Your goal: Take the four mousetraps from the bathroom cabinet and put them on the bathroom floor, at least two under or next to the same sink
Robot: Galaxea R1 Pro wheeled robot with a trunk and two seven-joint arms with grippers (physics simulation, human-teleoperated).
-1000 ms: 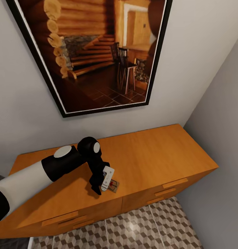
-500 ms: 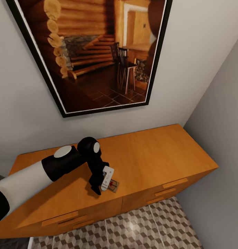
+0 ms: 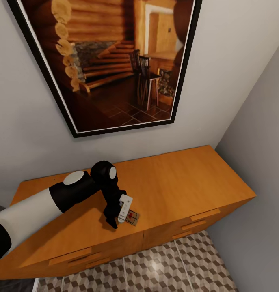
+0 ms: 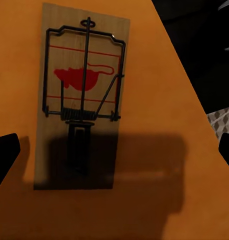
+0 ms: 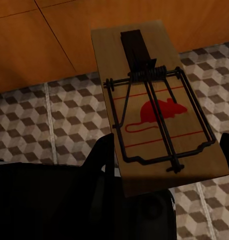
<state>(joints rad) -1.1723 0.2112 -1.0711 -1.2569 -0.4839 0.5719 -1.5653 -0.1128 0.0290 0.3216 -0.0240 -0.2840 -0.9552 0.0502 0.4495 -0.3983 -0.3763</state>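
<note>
I see a mousetrap [image 4: 82, 97] of matt tan wood with dark wire, on the cabinet [image 3: 188, 178] of smooth orange-brown wood, faintly satin.

My cabinet [image 3: 180, 178] is orange-brown all over, and the mousetrap [image 4: 82, 95] lying on it is a tan board with dark wire and a red mouse printed between thin red lines. The second trap [image 5: 157, 107] has the same tan, black and red. Below, the floor [image 3: 163, 267] is a brown, tan and white cube pattern, and my left arm [image 3: 42, 202] is white and black.
</note>
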